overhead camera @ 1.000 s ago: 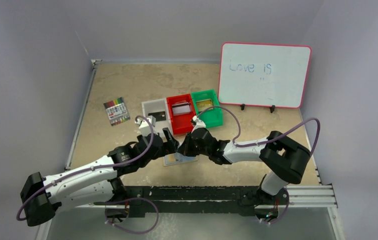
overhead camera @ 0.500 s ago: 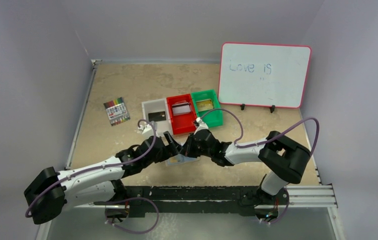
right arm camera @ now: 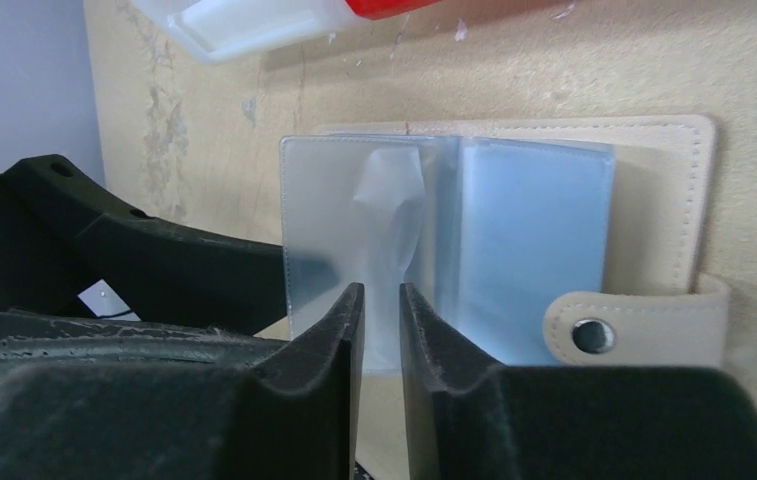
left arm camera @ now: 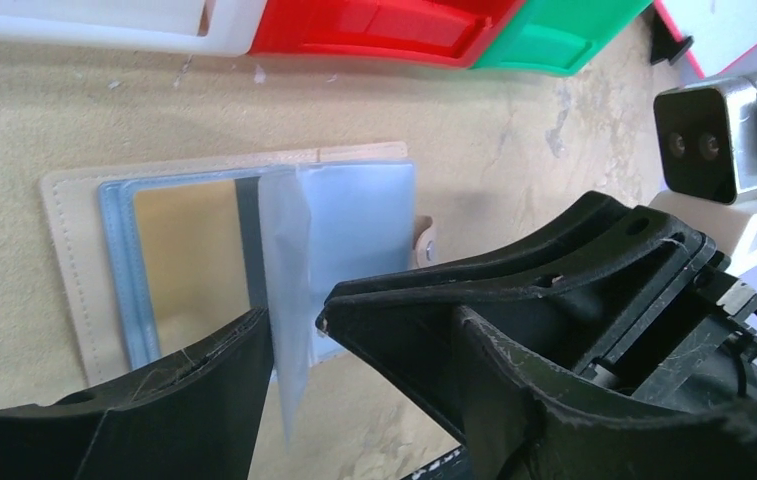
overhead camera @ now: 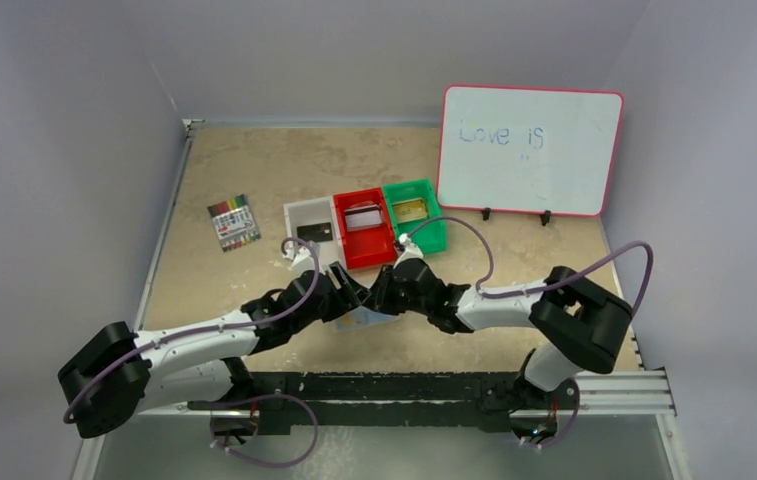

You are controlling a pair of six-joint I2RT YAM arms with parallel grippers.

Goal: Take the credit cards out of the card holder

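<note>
Your right gripper [right arm camera: 381, 300] has its two black fingers opening, with a thin slit between them. They have let go of a clear, frosted plastic sleeve [right arm camera: 339, 200], which stands upright by itself off the spine of the beige stitched bifold card holder [right arm camera: 659, 190]. The sleeve looks empty.

Your left gripper [overhead camera: 344, 290] is low beside it, on the other face of the lifted sleeve. In its wrist view the fingers stand apart, the sleeve hangs in the gap, and they have hold of nothing.

The card holder lies open and flat on the tan speckled table [overhead camera: 254, 160], just in front of the bins and between the two wrists. Its pale blue pockets face up and its little snap tab [right arm camera: 634, 320] sticks out to one side.

The job reads as mostly done:
- **White plastic bin [overhead camera: 304, 212]:** a small black card [overhead camera: 314, 232] sits inside.
- **Red plastic bin [overhead camera: 364, 252]:** it holds a pale silver-grey card [overhead camera: 361, 217].
- **Green plastic bin [overhead camera: 426, 236]:** something gold-coloured [overhead camera: 410, 208] lies in it, too small to make out for certain.

One card is left. The left wrist view shows a gold card with a dark stripe [left arm camera: 189, 255] still tucked in a blue-edged pocket of the card holder, on the side your left gripper faces. That pocket has to be worked next. The other pockets in sight look empty, though the raised sleeve hides part of them.
</note>
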